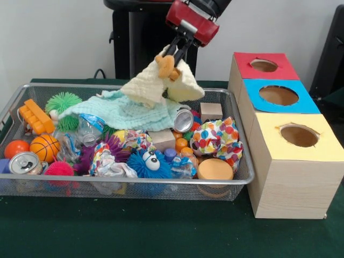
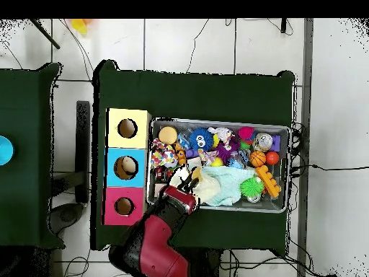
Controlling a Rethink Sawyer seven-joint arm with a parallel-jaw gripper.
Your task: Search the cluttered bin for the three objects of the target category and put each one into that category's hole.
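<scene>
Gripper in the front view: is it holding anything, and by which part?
Yes. The gripper is shut on the cream waffle-weave cloth, pinching a bunched fold at its top so that it hangs above the wire mesh bin.

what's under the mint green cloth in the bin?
The mint green cloth drapes over clutter at the bin's back. A green spiky ball and a silver can poke out at its edges. Whatever sits beneath its middle is covered and can't be seen.
</scene>
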